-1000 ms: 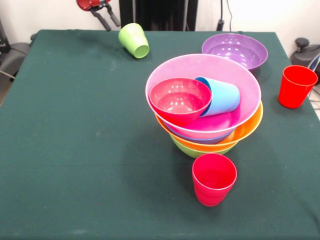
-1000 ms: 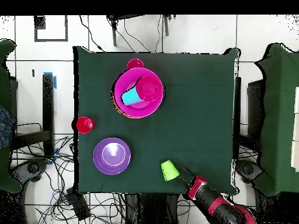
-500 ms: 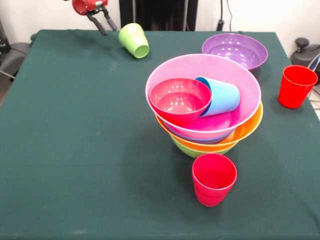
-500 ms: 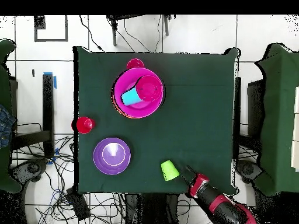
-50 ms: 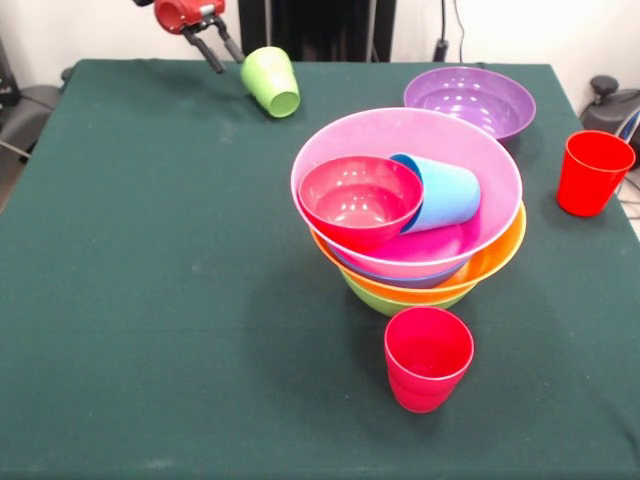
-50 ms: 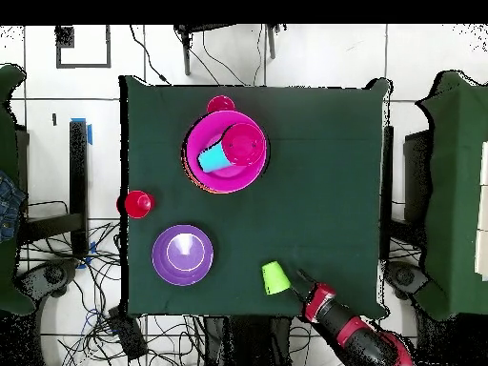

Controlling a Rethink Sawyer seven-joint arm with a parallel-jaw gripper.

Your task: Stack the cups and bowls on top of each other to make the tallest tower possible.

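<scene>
Bowls make up the tower (image 5: 420,255), which stands a little toward the right edge of the table (image 5: 150,300) in the front view: a lime green bowl (image 5: 385,297) at the bottom, then an orange bowl (image 5: 490,262), a blue rim barely showing, and the wide pink bowl (image 5: 400,135) on top. Inside the pink bowl a small red bowl (image 5: 360,200) sits tilted against a sky blue cup (image 5: 440,192) that lies on its side. One red cup (image 5: 428,357) stands upright just in front of the tower, toward the near edge; the other red cup (image 5: 592,172) stands by the right edge, well apart. A purple bowl (image 5: 470,100) rests near the far right corner. The lime green cup (image 5: 271,81) lies on its side near the far edge, and the gripper (image 5: 212,42) hangs just beside it with its two fingers spread and nothing between them. Whether a finger touches the cup I cannot tell. The likely trouble, as I judge it, is that the fallen cup is round and free to roll: a finger coming in from the side could push it away or off the far edge instead of catching it. The tilted red bowl and the lying blue cup also look like a poor seat for anything added on top.
</scene>
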